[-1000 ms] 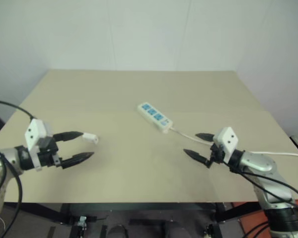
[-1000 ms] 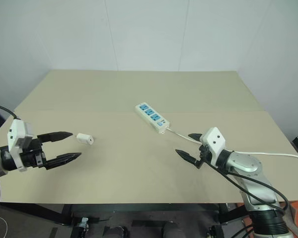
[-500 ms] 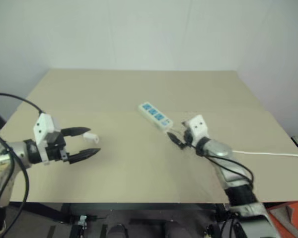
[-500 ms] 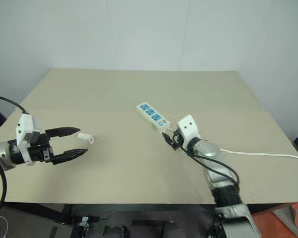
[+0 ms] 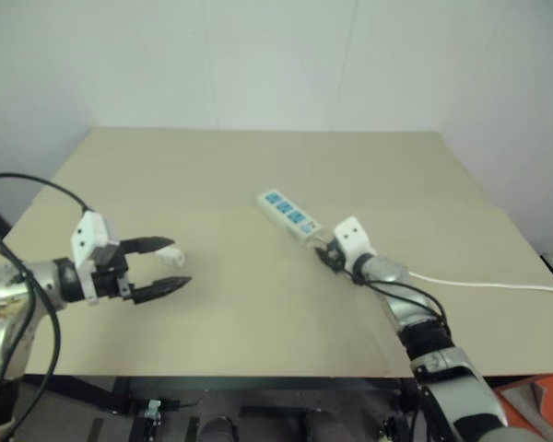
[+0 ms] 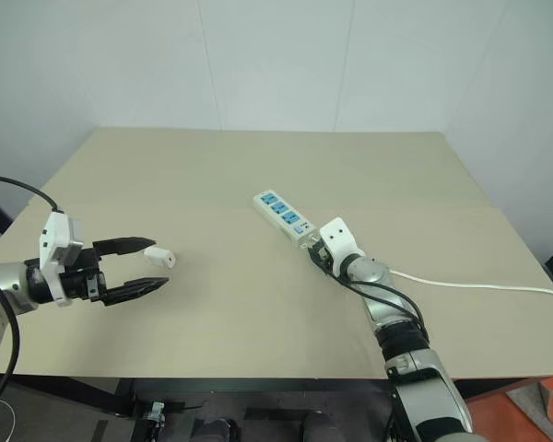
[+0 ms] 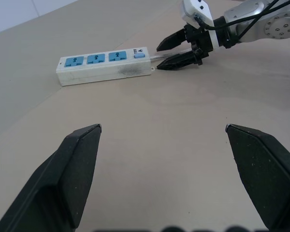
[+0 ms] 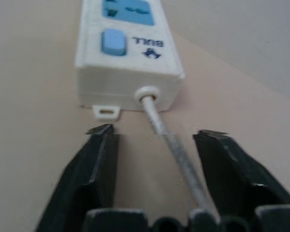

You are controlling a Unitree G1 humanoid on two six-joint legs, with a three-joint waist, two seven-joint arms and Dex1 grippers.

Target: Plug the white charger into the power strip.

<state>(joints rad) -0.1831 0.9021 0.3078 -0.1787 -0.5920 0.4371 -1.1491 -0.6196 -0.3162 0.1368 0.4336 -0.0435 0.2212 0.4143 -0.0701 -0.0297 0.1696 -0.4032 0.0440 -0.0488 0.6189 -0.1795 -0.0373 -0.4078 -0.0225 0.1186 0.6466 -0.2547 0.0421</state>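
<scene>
The power strip point(image 6: 283, 217), a white bar with blue sockets, lies slanted at the table's middle, and its thin white cord point(image 6: 461, 282) trails off to the right. My right gripper point(image 6: 315, 255) is at the strip's cord end, open, with its fingers point(image 8: 101, 159) on either side of the cord point(image 8: 171, 140) without touching it. The white charger point(image 6: 158, 257) lies on the table at the left, close to the tips of my left gripper point(image 6: 158, 263). That gripper hovers wide open with nothing between its fingers point(image 7: 79, 159).
The beige table point(image 6: 258, 166) reaches back to a white wall. The cord runs over the table's right part toward its right edge. The left wrist view looks across the table at the strip point(image 7: 104, 65) and the right gripper point(image 7: 159, 58).
My right arm has reached forward and to the left, from the table's right side to the strip's cord end, and its fingers have narrowed. The left gripper has barely moved.
</scene>
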